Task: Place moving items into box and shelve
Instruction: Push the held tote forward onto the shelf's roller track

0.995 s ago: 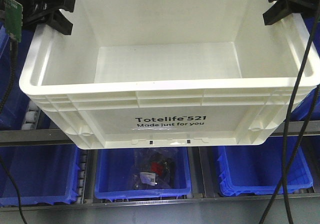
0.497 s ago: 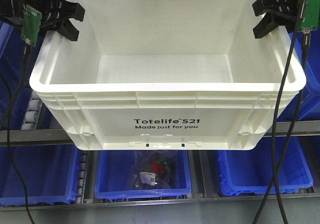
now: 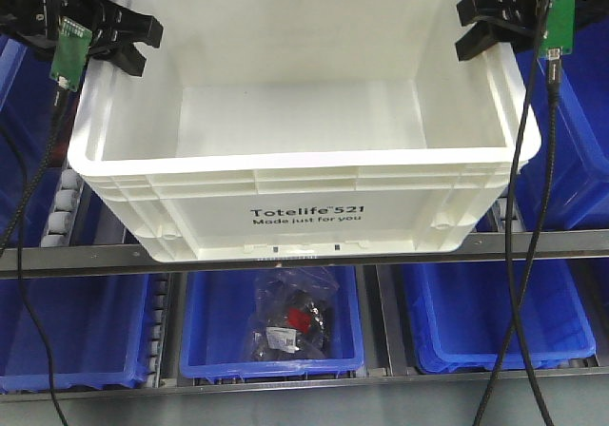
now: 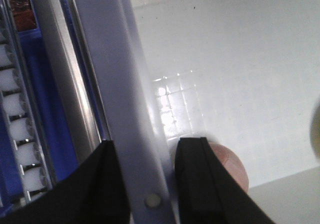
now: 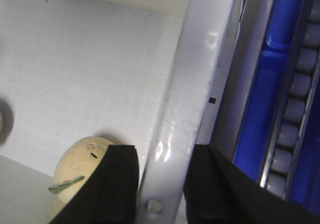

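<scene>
A white box marked "Totelife 521" [image 3: 304, 164] is held by its two side walls and sits over the metal shelf rail [image 3: 76, 258]. My left gripper [image 3: 133, 44] is shut on the box's left rim [image 4: 125, 109], one finger on each side of the wall [image 4: 145, 146]. My right gripper [image 3: 481, 29] is shut on the right rim [image 5: 195, 84] in the same way [image 5: 160, 154]. Inside the box, a pinkish-brown ball [image 4: 231, 165] lies by the left wall. A cream ball with a green mark [image 5: 80, 166] lies by the right wall.
Blue bins stand on the lower shelf; the middle one [image 3: 200, 336] holds bagged items [image 3: 290, 321]. More blue bins flank the box. White rollers [image 3: 59, 219] run along the shelf at the left. Black cables [image 3: 519, 255] hang from both arms.
The box has moved away from the camera and further onto the shelf. Both grippers moved with it, keeping their hold on the side rims.
</scene>
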Robot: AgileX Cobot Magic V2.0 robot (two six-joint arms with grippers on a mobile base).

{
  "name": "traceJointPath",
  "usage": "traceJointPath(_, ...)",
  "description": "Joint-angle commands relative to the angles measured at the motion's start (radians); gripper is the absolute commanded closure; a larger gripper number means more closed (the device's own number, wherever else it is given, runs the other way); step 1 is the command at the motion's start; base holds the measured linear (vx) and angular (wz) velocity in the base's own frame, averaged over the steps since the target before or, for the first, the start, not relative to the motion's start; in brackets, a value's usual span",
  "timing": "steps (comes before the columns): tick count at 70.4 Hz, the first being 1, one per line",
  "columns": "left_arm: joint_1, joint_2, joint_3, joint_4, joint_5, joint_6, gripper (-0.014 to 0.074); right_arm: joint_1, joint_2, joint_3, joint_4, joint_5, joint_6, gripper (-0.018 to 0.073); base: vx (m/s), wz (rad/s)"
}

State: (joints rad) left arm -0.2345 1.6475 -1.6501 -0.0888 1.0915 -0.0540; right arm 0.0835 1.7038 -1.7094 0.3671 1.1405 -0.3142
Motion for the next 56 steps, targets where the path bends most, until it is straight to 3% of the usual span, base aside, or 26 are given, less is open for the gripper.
traceJointPath(1, -0.013, -0.051, -0.044, -0.073, -0.153, 0.024, 0.0613, 0.012, -0.053, -0.038, 0.207, -0.106, -0.066, 0.0571, 0.0, 0.0)
traceJointPath(35, -0.01, -0.046, -0.044, 0.051, -0.247, 0.013, 0.0613, 0.012, -0.028, -0.038, 0.252, -0.165, -0.086, 0.0571, 0.0, 0.0)
traceJointPath(56, -0.01, -0.024, -0.044, 0.058, -0.285, 0.012, 0.0613, 0.012, -0.028, -0.038, 0.281, -0.184, -0.113, 0.0571, 0.0, 0.0)
